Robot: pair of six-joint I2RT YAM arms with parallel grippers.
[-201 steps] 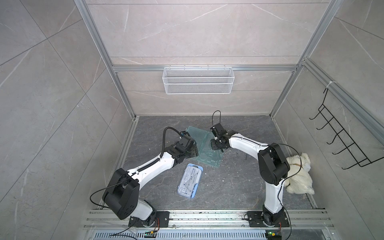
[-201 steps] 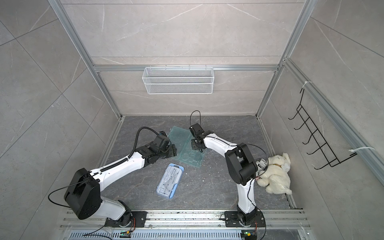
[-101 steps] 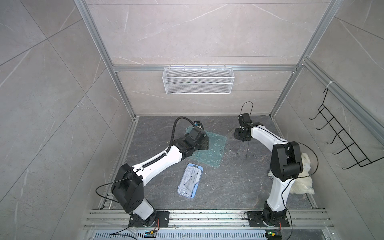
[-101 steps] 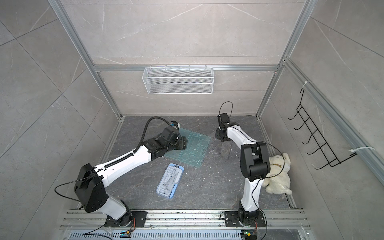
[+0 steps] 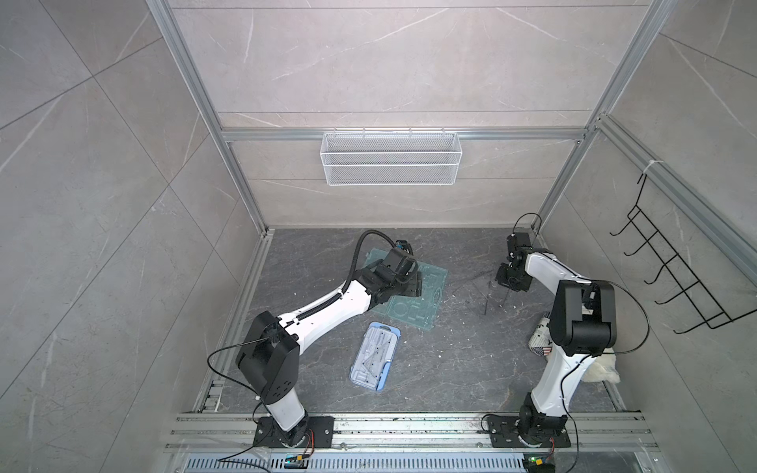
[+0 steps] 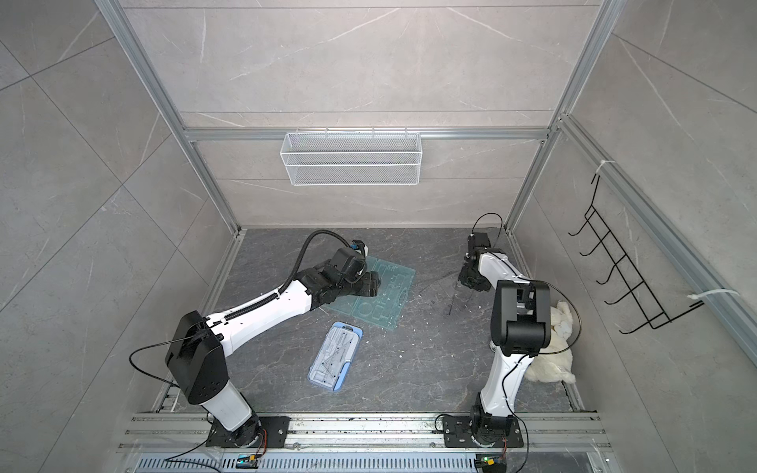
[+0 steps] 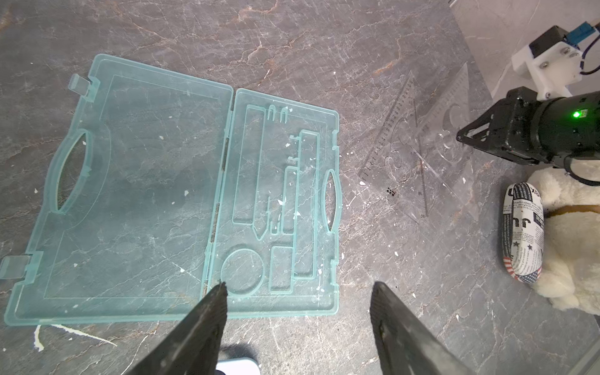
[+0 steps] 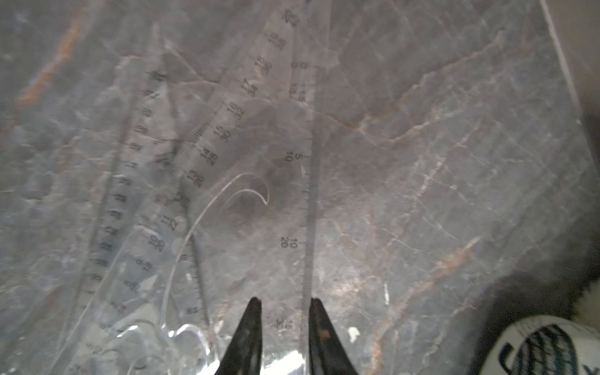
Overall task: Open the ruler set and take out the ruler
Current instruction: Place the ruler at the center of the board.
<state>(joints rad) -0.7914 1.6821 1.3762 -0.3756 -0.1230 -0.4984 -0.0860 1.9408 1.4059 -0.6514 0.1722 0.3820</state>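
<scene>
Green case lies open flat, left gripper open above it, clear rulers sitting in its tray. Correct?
No: the tray of the green case is empty. The clear rulers are outside it, by the right gripper, as the left wrist view shows. The rest holds.

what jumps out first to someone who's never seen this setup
The see-through teal ruler case lies flat open on the dark floor toward the back, with the left gripper open above its edge. To its right, the right gripper is at a fan of clear rulers. A white plush toy lies at the floor's right edge.
</scene>
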